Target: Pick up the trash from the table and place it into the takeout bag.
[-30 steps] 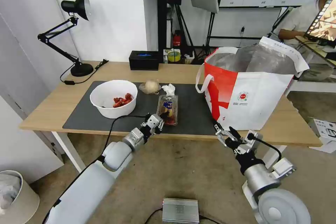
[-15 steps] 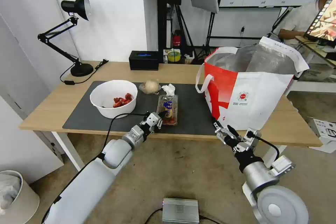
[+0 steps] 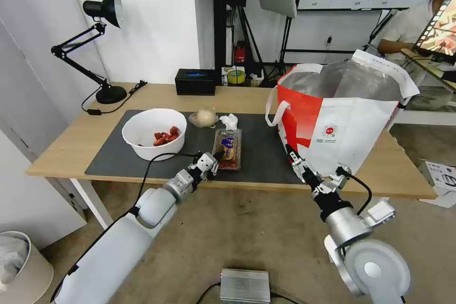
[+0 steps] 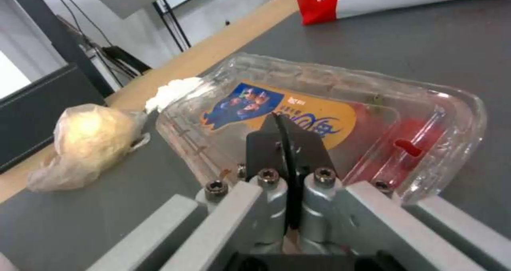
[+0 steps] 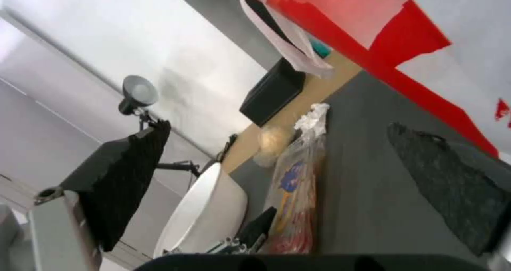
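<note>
grey mat on the counter [image 3: 71, 147] carries the clamshell box [image 3: 227, 148], with the takeout bag [image 3: 339, 118] at 3 o'clock. left gripper [image 3: 214, 158] reaches low to its near end, right gripper [image 3: 290, 156] beside the bag. left wrist view: jaws pressed together, empty, over the box [image 4: 330, 119]. right wrist view: jaws spread wide, empty, before the bag [image 5: 373, 19].

No legible text — labels too blurred

Seen from above, facing the table [image 3: 237, 97]. Wrist views low and close, sharing the clamshell box [image 4: 325, 119].
</note>
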You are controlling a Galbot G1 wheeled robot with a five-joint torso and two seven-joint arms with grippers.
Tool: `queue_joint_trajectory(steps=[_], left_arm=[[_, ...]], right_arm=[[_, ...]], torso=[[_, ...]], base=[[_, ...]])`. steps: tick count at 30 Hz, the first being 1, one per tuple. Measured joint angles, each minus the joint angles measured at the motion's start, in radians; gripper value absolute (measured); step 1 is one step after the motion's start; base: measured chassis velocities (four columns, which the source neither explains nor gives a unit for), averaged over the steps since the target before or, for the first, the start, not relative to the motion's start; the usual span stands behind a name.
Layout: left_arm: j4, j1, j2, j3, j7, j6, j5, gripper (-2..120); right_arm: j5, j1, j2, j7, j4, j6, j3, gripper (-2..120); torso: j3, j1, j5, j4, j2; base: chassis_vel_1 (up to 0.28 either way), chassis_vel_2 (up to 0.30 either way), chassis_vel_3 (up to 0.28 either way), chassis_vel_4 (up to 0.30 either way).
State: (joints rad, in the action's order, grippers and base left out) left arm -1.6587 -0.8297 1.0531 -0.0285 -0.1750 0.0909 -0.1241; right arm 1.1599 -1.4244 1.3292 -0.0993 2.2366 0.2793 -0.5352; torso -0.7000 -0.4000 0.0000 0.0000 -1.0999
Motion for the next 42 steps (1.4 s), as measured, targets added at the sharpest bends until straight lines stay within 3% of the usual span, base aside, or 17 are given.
queue_joint_trajectory(steps=[20, 42], left_arm=[[0.005, 0.034, -0.036, -0.029, -0.003, 0.038, -0.06, 0], [0.012, 0.026, -0.026, -0.028, 0.009, 0.039, -0.071, 0]], right_arm=[[0.05, 0.156, -0.019, -0.048, -0.138, 0.006, 0.071, 100], [0.051, 0.429, 0.024, -0.13, -0.386, 0.119, 0.213, 100]], torso=[[0.0, 0.0, -0.0001, 0.0, 0.0], [0.0, 0.0, 0.0, 0.0003, 0.0]], base=[[0.0, 0.0, 0.0, 0.0], [0.0, 0.0, 0.0, 0.0]])
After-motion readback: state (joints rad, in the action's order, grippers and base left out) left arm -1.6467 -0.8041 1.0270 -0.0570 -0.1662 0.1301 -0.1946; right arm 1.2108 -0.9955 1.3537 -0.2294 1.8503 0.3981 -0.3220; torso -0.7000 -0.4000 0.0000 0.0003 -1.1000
